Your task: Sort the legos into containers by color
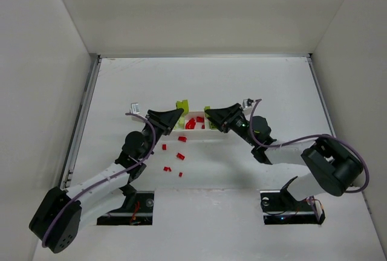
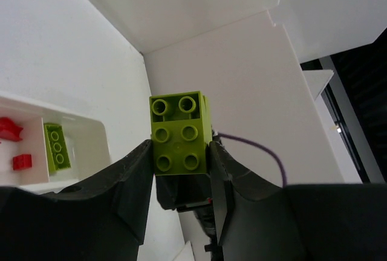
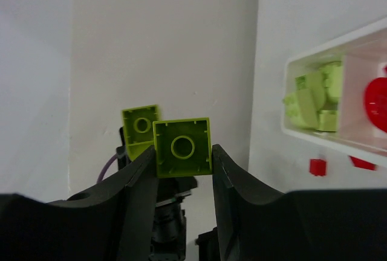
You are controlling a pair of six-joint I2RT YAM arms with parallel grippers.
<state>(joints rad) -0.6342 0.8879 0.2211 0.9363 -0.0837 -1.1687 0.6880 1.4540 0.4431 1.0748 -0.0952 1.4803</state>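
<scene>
Over the white tray [image 2: 84, 146]: both claws clamped on yellow-green bricks

Left arm [image 1: 103, 179] rises from its base at bottom left, up and to the right, elbow bent. Left gripper [image 1: 175, 115] points right at the tray's left end. Right arm [image 1: 290, 152] folds back from bottom right, and right gripper [image 1: 211, 115] points left at the tray's right end. Tips face each other, close but apart in the top view.

Left wrist view: jaws narrowed onto the left yellow-green brick [image 2: 180, 131], pinched by its side faces, six studs toward the camera. Right wrist view: right yellow-green brick [image 3: 182, 147] is pinched the same way, hollow underside toward the camera. The left brick shows just behind it, to the left.

Tray contents: red bricks [image 1: 192, 122] in the middle compartment, a heap of yellow-green pieces [image 3: 314, 98] in the left end compartment, and one lying yellow-green brick [image 2: 55, 146] in the right end compartment. Loose red bricks [image 1: 181, 156] are scattered on the table [image 1: 272, 86] on the near side of the tray, toward the left arm.

Hard to make out: how high the claws sit over the tray. The tray is cut off at the frame edge in both wrist views. The held bricks are only small green specks in the top view. Two small pale fittings sit on the arms' wrists, just behind the grippers.
</scene>
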